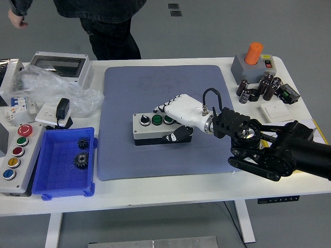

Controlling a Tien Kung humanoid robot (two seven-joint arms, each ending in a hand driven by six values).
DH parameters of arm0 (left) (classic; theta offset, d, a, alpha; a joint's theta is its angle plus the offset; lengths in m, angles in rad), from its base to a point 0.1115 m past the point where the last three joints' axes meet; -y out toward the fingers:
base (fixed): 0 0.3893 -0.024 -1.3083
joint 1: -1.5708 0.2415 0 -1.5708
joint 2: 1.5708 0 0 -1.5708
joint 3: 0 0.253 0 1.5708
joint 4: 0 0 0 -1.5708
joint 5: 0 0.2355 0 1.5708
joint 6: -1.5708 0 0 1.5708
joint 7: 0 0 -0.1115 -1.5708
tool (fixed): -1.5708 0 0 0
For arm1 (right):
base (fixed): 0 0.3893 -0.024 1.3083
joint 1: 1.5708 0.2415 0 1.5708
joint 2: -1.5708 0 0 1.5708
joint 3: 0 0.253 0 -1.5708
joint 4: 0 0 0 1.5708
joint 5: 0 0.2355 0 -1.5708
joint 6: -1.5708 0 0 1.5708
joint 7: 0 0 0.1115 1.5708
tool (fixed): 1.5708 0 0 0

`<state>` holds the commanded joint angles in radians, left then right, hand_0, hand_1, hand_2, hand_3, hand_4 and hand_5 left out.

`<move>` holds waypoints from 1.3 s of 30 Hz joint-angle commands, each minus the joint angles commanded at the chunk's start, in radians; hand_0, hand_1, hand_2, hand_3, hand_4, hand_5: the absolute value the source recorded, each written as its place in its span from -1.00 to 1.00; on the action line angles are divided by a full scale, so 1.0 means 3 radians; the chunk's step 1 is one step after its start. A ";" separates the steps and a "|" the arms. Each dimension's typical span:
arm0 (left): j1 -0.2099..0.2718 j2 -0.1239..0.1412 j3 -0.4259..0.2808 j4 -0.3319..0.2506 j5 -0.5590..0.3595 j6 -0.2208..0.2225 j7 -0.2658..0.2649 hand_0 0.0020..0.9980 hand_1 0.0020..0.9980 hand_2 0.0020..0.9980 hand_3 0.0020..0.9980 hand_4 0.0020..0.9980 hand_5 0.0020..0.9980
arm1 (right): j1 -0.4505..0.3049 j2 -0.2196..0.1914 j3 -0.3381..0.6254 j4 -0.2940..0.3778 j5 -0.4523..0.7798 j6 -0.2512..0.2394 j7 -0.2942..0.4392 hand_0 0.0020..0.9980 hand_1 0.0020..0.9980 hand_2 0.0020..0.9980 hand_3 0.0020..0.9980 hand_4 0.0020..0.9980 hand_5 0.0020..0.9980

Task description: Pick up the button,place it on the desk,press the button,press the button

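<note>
A grey button box (150,127) with a black selector knob and two green buttons on top sits on the blue-grey mat (155,88) in the middle of the table. My right hand (178,120), white with a black arm, grips the box's right end, fingers over the top and thumb against its front side. The left arm is out of view.
A blue bin (62,163) with two black gears stands at the front left. A larger button panel (15,152) lies at the left edge. A grey box with an orange cylinder (252,62), capacitors (258,89) and a white switch plate are at the right. A person (98,20) stands at the far side.
</note>
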<state>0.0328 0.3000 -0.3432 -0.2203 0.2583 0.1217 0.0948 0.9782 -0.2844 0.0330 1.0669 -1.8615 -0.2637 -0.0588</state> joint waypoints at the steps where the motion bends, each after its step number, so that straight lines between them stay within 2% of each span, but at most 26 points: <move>1: -0.0001 0.0000 0.0001 0.0000 -0.0001 0.0000 0.0000 0.24 0.31 0.25 0.37 0.40 -0.29 | -0.0002 -0.0003 0.0003 0.0008 0.0006 0.0006 -0.0004 0.44 0.46 0.72 -0.16 0.02 -0.94; 20: -0.0001 -0.0001 0.0005 0.0002 -0.0003 -0.0001 0.0001 0.24 0.31 0.24 0.36 0.39 -0.30 | -0.0014 -0.0044 0.0155 0.0094 0.0155 0.0134 -0.0010 0.47 0.50 0.75 -0.02 0.09 -0.93; 21: -0.0001 -0.0002 0.0006 0.0002 -0.0005 -0.0001 0.0001 0.23 0.31 0.24 0.35 0.39 -0.30 | -0.0013 -0.0047 0.0157 0.0097 0.0161 0.0145 -0.0010 0.50 0.51 0.76 0.36 0.31 -0.74; 26: 0.0003 -0.0005 0.0006 0.0002 -0.0002 -0.0002 0.0002 0.23 0.31 0.24 0.35 0.39 -0.30 | -0.0012 -0.0073 0.0189 0.0128 0.0214 0.0214 -0.0018 0.50 0.51 0.76 0.36 0.31 -0.74; 27: 0.0004 -0.0006 0.0006 0.0003 -0.0003 -0.0002 0.0002 0.23 0.31 0.24 0.35 0.39 -0.30 | -0.0013 -0.0080 0.0198 0.0139 0.0230 0.0228 -0.0022 0.52 0.52 0.76 0.42 0.41 -0.75; 32: 0.0005 -0.0008 0.0003 0.0002 0.0004 -0.0003 0.0003 0.23 0.31 0.24 0.35 0.39 -0.30 | -0.0018 -0.0108 0.0248 0.0198 0.0343 0.0287 -0.0042 0.52 0.52 0.76 0.42 0.41 -0.75; 33: 0.0005 -0.0009 0.0004 0.0002 0.0004 -0.0004 0.0003 0.23 0.31 0.24 0.35 0.39 -0.30 | -0.0019 -0.0114 0.0260 0.0213 0.0360 0.0302 -0.0048 0.52 0.52 0.76 0.52 0.58 -0.67; 38: 0.0003 -0.0009 0.0006 0.0002 0.0006 -0.0006 0.0002 0.23 0.31 0.24 0.35 0.39 -0.30 | -0.0021 -0.0129 0.0308 0.0282 0.0372 0.0390 -0.0096 0.52 0.52 0.76 0.52 0.58 -0.67; 39: 0.0002 -0.0008 0.0006 0.0002 0.0007 -0.0006 0.0002 0.23 0.31 0.24 0.35 0.38 -0.30 | -0.0020 -0.0128 0.0312 0.0287 0.0366 0.0405 -0.0106 0.53 0.52 0.77 0.67 0.98 -0.22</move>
<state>0.0334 0.2976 -0.3415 -0.2197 0.2604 0.1199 0.0954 0.9721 -0.3229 0.1266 1.1529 -1.7518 -0.1424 -0.0905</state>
